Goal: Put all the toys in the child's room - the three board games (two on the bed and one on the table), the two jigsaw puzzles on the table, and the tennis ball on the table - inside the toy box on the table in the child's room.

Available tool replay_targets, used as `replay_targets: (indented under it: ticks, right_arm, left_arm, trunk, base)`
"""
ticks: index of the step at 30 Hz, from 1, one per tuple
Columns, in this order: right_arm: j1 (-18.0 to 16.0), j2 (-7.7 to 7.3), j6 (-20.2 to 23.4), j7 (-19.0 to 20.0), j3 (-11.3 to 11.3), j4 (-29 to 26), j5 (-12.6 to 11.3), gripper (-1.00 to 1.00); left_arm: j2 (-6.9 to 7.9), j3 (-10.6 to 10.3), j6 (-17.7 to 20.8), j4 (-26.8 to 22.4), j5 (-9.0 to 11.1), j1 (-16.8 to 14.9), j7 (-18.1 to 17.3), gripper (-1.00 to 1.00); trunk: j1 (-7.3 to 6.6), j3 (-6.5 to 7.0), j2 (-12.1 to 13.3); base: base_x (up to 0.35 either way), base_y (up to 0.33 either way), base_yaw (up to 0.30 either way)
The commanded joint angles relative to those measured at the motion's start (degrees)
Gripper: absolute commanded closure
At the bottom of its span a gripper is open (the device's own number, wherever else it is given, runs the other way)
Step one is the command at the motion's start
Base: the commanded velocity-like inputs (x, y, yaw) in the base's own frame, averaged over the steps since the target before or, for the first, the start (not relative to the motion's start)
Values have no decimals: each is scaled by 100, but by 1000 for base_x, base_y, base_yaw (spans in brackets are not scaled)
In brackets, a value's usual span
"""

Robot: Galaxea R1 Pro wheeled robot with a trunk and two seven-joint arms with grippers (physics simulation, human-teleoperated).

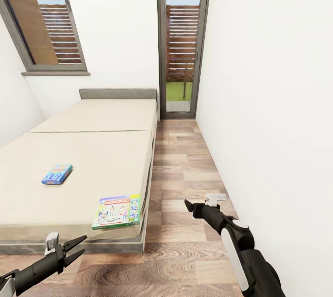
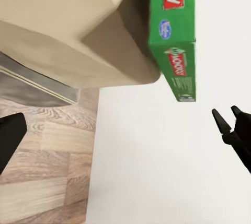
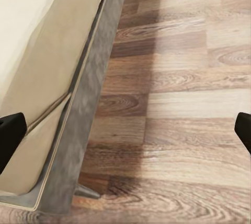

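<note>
Two board games on the bed (image 1: 92, 158); green-edged game (image 1: 117, 211) overhangs the corner, so a nudge could drop it; left gripper (image 1: 74, 247) and right gripper (image 1: 188, 205) splayed wide, empty.

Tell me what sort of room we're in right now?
Most likely a narrow bedroom: a low bed with a beige mattress, two board games on it, the green-edged board game and the small blue board game, plus wood-plank floor and tall windows.

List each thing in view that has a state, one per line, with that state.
Green-edged board game: flat on the bed's near corner, overhanging the edge.
Blue board game: flat on the mattress, untouched.
Bed: bare mattress.
Left gripper: open, empty, below the bed's foot.
Right gripper: open, empty, over the floor.
</note>
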Motion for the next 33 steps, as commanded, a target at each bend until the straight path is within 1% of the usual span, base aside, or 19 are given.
replay_targets:
  ticks: [1, 6, 20, 27, 33]
  right_arm:
    - [-3, 0, 51, 7, -5, -6, -21, -100]
    - [-3, 3, 139, 13, -4, -3, -20, -100]
    - [-6, -1, 175, 24, -3, 3, -20, -100]
    - [-7, 3, 176, 24, -2, 3, -20, -100]
    - [-9, 10, 176, 24, 0, 3, -14, -100]
  left_arm:
    - [-3, 5, 47, 1, 9, -3, -26, -100]
    - [-13, -1, 26, 1, 9, -3, -46, -100]
    - [1, 6, 39, -8, 14, -3, -75, -100]
    - [14, 10, 48, -8, 17, -3, -77, -100]
    - [13, 7, 51, -8, 17, -3, -77, -100]
  trunk:
    - [22, -24, -44]
    - [131, -113, -244]
    - [131, -113, -244]
    - [131, -113, -244]
    - [131, -113, -244]
  base:
    - [0, 0, 0]
    - [0, 0, 0]
    - [0, -2, 0]
    - [0, -157, 0]
    - [0, -51, 0]
